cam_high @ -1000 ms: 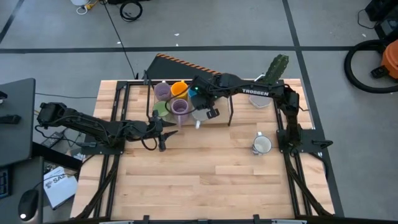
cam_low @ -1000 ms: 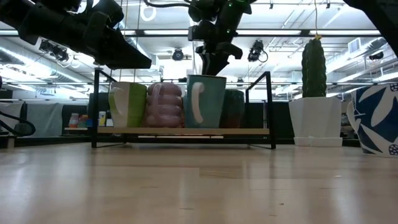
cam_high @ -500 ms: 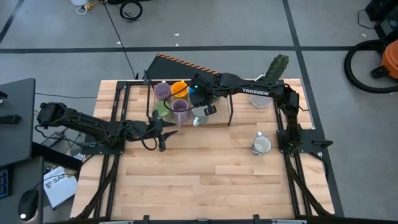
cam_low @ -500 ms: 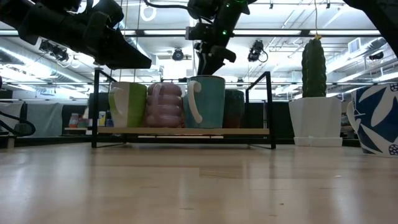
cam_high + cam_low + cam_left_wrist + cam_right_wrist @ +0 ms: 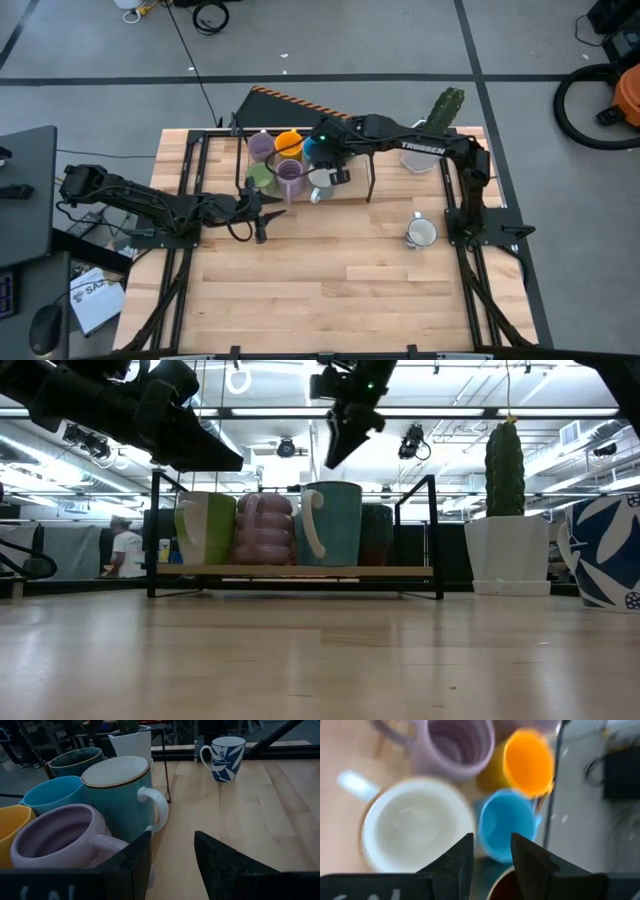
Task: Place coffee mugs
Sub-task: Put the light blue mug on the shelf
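Observation:
A low black rack (image 5: 300, 571) at the table's far side holds several coffee mugs: two purple (image 5: 290, 172) (image 5: 262, 146), a green (image 5: 257, 180), an orange (image 5: 288, 141), a blue (image 5: 313, 149), a dark one (image 5: 377, 535), and a teal mug with white inside (image 5: 332, 522) standing on its base. My right gripper (image 5: 340, 448) hangs open just above the teal mug (image 5: 417, 830), clear of its rim. A blue mug with white leaves (image 5: 421, 232) stands alone on the table at the right. My left gripper (image 5: 172, 865) waits open just in front of the rack, with nothing between its fingers.
A white faceted pot with a green cactus (image 5: 506, 510) stands at the table's far right, beside the rack. The rack's black frame posts (image 5: 433, 535) rise around the mugs. Bare wooden tabletop (image 5: 340, 280) spreads over the near half.
My right gripper has let go of the teal mug's rim and risen straight up, clear of it, turning a little at the wrist. The teal mug stays standing on the rack shelf.

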Motion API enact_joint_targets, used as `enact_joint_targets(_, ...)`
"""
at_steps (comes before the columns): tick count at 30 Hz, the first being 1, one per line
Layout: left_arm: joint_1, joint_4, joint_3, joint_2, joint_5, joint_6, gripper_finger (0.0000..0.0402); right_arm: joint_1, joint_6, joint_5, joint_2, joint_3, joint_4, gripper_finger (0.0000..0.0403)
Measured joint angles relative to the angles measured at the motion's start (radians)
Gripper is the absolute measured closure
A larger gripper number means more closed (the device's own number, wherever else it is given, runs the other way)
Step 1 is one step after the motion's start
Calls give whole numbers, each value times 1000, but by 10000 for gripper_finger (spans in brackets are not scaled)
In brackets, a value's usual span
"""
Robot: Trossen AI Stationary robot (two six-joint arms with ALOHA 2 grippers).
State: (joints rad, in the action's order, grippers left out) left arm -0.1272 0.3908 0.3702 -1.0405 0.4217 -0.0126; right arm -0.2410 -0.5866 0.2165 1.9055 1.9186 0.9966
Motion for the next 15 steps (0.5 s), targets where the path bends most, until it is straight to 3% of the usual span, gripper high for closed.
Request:
enact_joint_targets(11, 0, -1, 0, 0, 0, -1, 246, 31, 295, -83, -34, -1, 209, 268)
enact_joint_targets(15, 0, -1, 0, 0, 0, -1, 246, 42, 501, -110, -35, -1, 213, 268)
